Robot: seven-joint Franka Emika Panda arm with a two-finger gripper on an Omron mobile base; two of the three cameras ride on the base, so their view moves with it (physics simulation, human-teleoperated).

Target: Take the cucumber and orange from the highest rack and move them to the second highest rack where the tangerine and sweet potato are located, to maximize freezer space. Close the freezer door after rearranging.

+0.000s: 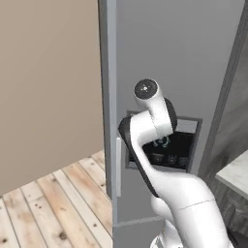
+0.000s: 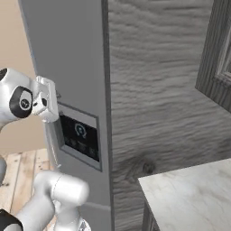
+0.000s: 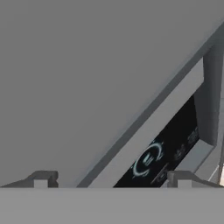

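The freezer door (image 1: pixel 164 58) is a flat grey panel that stands shut in front of me. It has a dark display panel (image 1: pixel 180 145) set into it and a slim pale handle (image 1: pixel 118 167) near its left edge. My gripper (image 3: pixel 111 181) is open with nothing between its fingertips (image 3: pixel 41 178), and it faces the door close up, just beside the display panel (image 3: pixel 153 159). My white hand (image 2: pixel 45 101) hovers at the panel's upper left corner. The cucumber, orange, tangerine, sweet potato and both racks are hidden behind the door.
A beige wall (image 1: pixel 48 87) and a wooden floor (image 1: pixel 58 203) lie to the left of the freezer. A dark wood-grain panel (image 2: pixel 158 90) stands to its right, with a marble counter (image 2: pixel 189 198) below it.
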